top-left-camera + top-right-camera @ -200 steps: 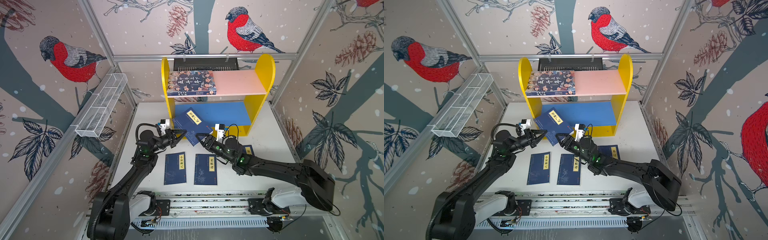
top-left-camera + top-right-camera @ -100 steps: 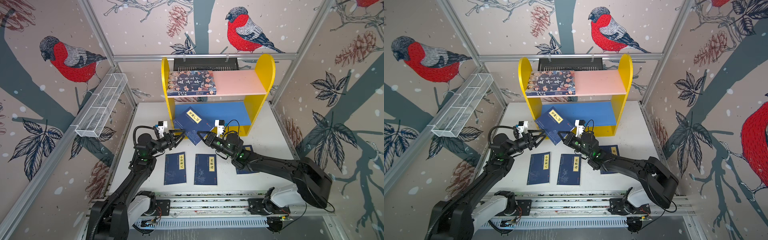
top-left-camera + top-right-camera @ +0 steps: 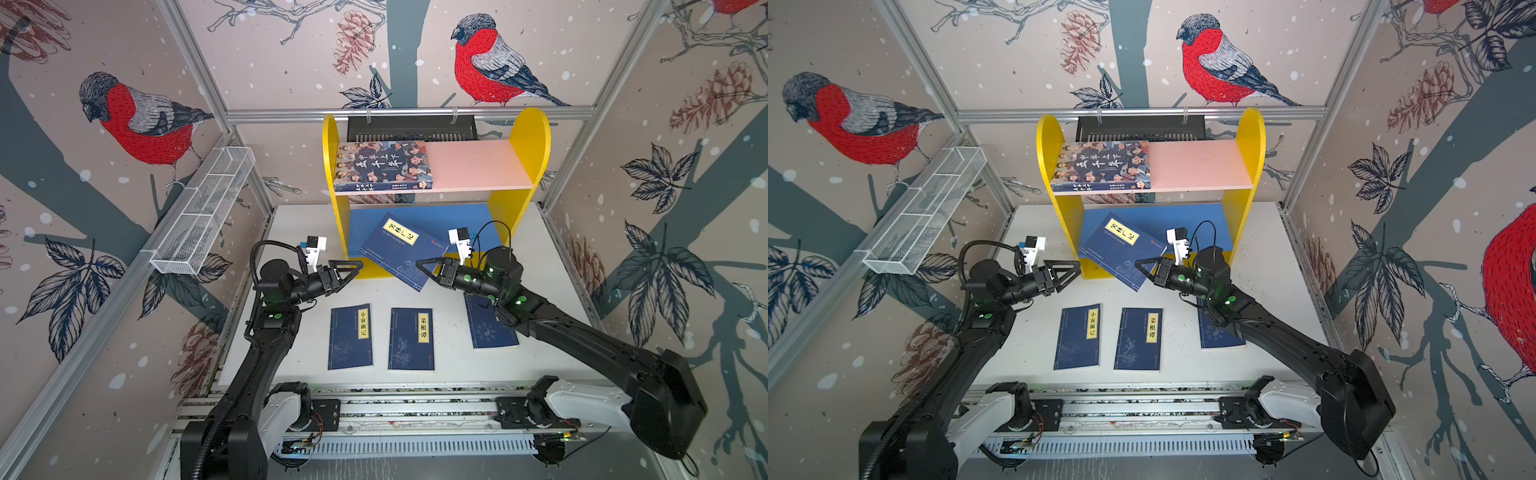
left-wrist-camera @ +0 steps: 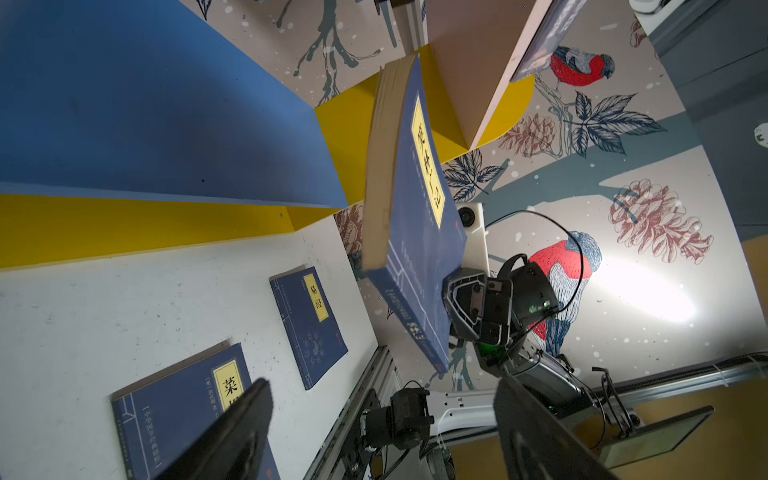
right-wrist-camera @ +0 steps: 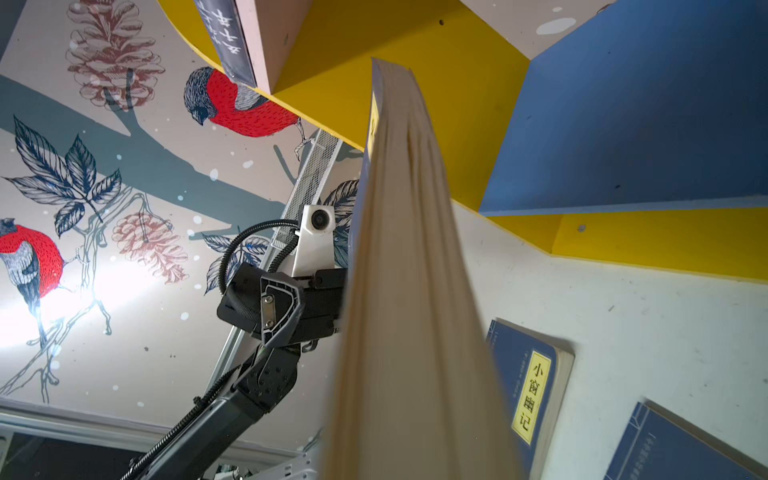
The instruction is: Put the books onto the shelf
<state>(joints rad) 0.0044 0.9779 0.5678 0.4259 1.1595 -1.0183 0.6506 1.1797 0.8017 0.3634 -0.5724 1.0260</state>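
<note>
Book position is what the next move hangs on. Read a top view as a clock face with the shelf (image 3: 519,137) at 12. The right end effector (image 3: 419,264) is clamped tight on the near corner of one navy book (image 3: 399,253), which hangs clear of the desk (image 3: 457,374) with its cover up. From that grip the navy book stretches off toward 10 o'clock, with its long axis running roughly 10 to 4. That leaves it skewed across the mouth of the shelf rather than square to it. Its far end overlaps the blue lower board (image 3: 469,224) in both top views, but I can't say from here whether it is over the board or just short of it.

The left end effector (image 3: 355,267) hovers at 9 o'clock of that book, close beside its corner but not touching. Its jaws are spread wide, and the left wrist view shows its fingers (image 4: 232,432) with nothing between them.

So the right arm owns this one. I'd expect a push toward 12, and probably a swing to square the book up before release.

The thick book (image 3: 382,166) lies on the pink upper board (image 3: 478,166). Three others lie flat on the desk: the 7 o'clock book (image 3: 351,336), the 6 o'clock book (image 3: 411,338) and the 5 o'clock book (image 3: 488,336), the last partly under the right arm.
</note>
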